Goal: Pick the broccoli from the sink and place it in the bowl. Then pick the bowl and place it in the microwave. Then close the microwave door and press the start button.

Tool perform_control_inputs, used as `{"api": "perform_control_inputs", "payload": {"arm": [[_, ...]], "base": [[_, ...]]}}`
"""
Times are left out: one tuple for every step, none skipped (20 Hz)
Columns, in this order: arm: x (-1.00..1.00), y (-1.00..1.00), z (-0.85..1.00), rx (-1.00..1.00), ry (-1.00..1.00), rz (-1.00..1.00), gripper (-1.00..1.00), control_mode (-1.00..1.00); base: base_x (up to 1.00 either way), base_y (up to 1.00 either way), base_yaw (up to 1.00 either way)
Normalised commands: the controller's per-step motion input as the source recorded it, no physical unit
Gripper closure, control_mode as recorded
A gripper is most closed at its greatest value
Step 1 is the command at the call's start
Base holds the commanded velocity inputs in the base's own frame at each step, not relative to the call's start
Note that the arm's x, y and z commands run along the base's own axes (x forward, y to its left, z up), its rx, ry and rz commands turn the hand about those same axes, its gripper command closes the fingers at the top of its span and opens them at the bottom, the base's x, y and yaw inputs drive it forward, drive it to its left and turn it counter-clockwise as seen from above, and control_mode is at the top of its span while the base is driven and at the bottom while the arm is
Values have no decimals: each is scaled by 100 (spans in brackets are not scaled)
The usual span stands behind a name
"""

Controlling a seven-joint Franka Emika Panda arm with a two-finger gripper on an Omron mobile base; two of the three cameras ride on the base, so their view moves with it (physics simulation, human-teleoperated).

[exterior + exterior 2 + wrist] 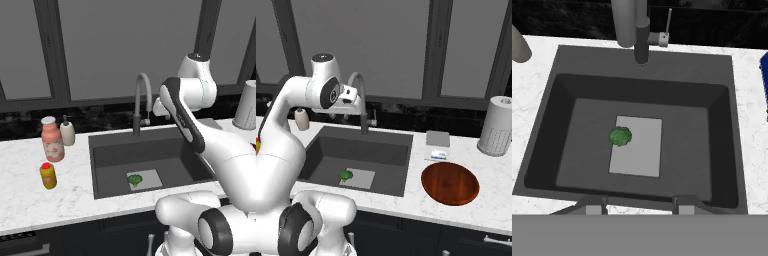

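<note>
Marble surface (406, 202) runs nearest the base cameras, with the sink (712, 125) cut into it and the bowl (450, 183) resting at the basin's three o'clock. Broccoli (620, 136) lies on the basin's pale bottom plate (639, 155), at that plate's nine o'clock edge. High above the basin hangs the pincer (639, 206), fingertips (594, 210) set apart and pinching nothing.

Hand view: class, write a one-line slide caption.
Broccoli lies on the sink's light bottom plate, below the faucet.
</note>
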Motion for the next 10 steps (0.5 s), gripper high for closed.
{"api": "perform_control_inputs", "payload": {"arm": [[-1,0,0,0,0,0,-100,-100],[-45,0,0,0,0,1,-100,-100],[-63,0,0,0,0,4,-100,-100],[-69,0,0,0,0,5,-100,-100],[-96,0,0,0,-6,8,-100,-100],[-100,9,0,0,-20,11,-100,-100],[-100,5,0,0,-10,11,-100,-100],[-100,11,0,0,-1,9,-100,-100],[-100,26,-11,0,0,7,-100,-100],[-67,33,-42,0,6,5,-100,-100]], "base": [[0,0,0],[0,0,0],[0,0,0],[0,0,0],[0,0,0],[0,0,0],[0,0,0],[0,0,0],[0,0,0],[0,0,0]]}}
